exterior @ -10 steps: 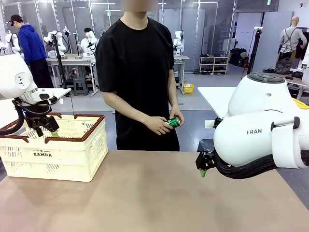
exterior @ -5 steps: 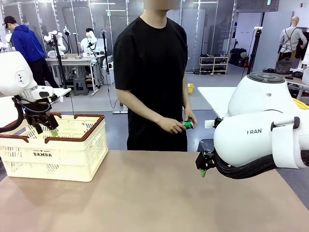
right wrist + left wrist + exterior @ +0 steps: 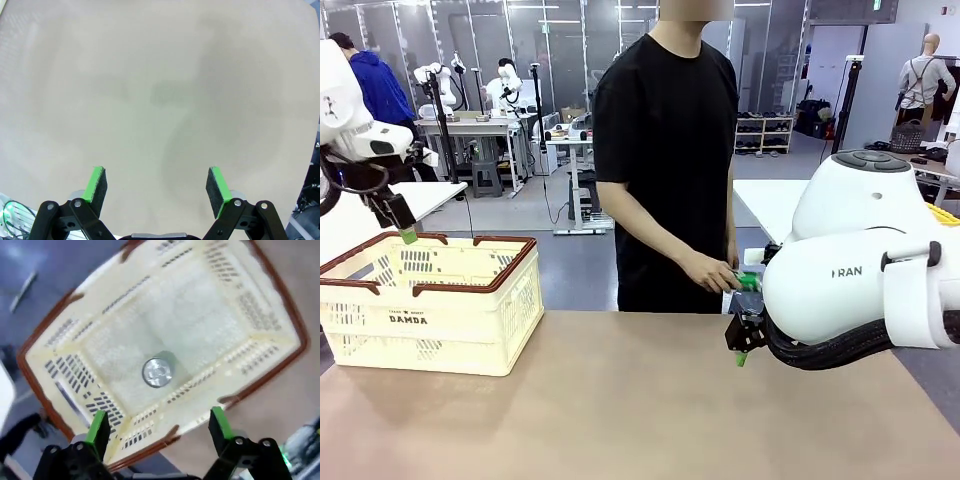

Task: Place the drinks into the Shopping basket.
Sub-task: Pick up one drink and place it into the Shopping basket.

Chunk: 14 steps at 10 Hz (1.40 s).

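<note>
Item 1, Shopping basket [image 3: 430, 330]: cream lattice, brown rim, standing at the left edge of the tabletop [image 3: 640, 420] toward its far left corner. Item 2, 1 can [image 3: 157, 372]: upright on the basket floor near the middle, seen from its silver top; colour of its side not legible. Item 3, green can [image 3: 748, 282]: off the tabletop, held in the person's hand [image 3: 715, 272] beyond the far edge toward the right, just beside the right arm. Item 4, right gripper [image 3: 742, 350]: jaws wide apart and empty, hanging low over bare tabletop near the far right. Item 5, left gripper [image 3: 406, 233]: jaws wide apart and empty, hovering above the basket's far left rim, looking down into it. Step in hand, by judgement: receipt of the green can, with 1 of 2 drinks apparently stowed. Handling notes: the right gripper is nearest and best placed; let the can come to rest or be held steady before closing; set the 2 pads square on the can's mid-body, clear of the person's fingers; close gently, as thin can walls dent. On the carry toward the left edge, clear the brown rim fully, then lower onto open basket floor beside item 2, not onto it. The left arm should sit clear of that route.
</note>
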### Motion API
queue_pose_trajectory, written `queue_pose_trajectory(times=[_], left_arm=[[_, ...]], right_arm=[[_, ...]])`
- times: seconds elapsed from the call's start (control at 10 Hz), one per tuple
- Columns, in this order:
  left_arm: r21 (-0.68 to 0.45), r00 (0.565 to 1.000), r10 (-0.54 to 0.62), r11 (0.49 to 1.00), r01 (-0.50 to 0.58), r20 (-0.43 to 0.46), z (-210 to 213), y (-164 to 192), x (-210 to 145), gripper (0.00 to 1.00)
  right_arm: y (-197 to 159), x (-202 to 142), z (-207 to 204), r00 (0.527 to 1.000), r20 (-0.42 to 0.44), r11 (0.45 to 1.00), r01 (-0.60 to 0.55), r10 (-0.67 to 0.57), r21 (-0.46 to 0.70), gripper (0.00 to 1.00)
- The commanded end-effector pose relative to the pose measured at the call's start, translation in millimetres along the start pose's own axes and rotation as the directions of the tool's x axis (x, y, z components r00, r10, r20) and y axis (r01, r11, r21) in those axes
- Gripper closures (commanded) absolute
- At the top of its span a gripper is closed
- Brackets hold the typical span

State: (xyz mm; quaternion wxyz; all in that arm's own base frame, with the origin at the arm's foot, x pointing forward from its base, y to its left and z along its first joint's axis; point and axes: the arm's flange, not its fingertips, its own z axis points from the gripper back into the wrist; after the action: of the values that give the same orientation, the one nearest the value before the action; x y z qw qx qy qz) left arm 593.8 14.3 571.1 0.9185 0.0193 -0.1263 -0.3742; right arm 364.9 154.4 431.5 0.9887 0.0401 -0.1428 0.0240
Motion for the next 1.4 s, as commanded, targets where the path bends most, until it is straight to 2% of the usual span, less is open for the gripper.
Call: queue_pose_trajectory(times=[0.0, 0.2, 0.4, 0.6, 0.7, 0.9, 1.0, 1.3], left_arm=[[-0.075, 0.978, -0.211, 0.975, 0.210, -0.002, 12.6, -33.3, -29.6, 0.00], [-0.114, 0.928, -0.371, 0.923, 0.366, -0.025, 18.0, -64.5, -51.6, 0.00], [-0.105, 0.849, -0.514, 0.857, 0.504, -0.124, -0.4, -94.1, -74.3, 0.00], [-0.128, 0.817, -0.562, 0.826, 0.548, -0.130, -16.9, -117.6, -92.2, 0.00], [-0.156, 0.813, -0.569, 0.820, 0.550, -0.123, -27.8, -123.1, -97.7, 0.00], [-0.187, 0.797, -0.602, 0.789, 0.585, -0.045, -45.1, -119.4, -94.3, 0.00], [-0.184, 0.815, -0.565, 0.821, 0.541, -0.126, -33.7, -126.4, -93.0, 0.00], [-0.184, 0.815, -0.565, 0.821, 0.541, -0.126, -33.7, -126.4, -93.0, 0.00]], right_arm=[[-0.4, 0.1, 0.1, 1.000, -0.001, 1.000, -0.007, 0.007, 0.005, 0.00], [-0.4, 0.1, 0.1, 1.000, -0.001, 1.000, -0.007, 0.007, 0.005, 0.00], [-0.4, 0.1, 0.1, 1.000, -0.001, 1.000, -0.007, 0.007, 0.005, 0.00], [-0.4, 0.1, 0.1, 1.000, -0.001, 1.000, -0.007, 0.007, 0.005, 0.00], [-0.4, 0.1, 0.1, 1.000, -0.001, 1.000, -0.007, 0.007, 0.005, 0.00], [-0.4, 0.1, 0.1, 1.000, -0.001, 1.000, -0.007, 0.007, 0.005, 0.00], [-0.4, 0.1, 0.1, 1.000, -0.001, 1.000, -0.007, 0.007, 0.005, 0.00], [-0.4, 0.1, 0.1, 1.000, -0.001, 1.000, -0.007, 0.007, 0.005, 0.00]])
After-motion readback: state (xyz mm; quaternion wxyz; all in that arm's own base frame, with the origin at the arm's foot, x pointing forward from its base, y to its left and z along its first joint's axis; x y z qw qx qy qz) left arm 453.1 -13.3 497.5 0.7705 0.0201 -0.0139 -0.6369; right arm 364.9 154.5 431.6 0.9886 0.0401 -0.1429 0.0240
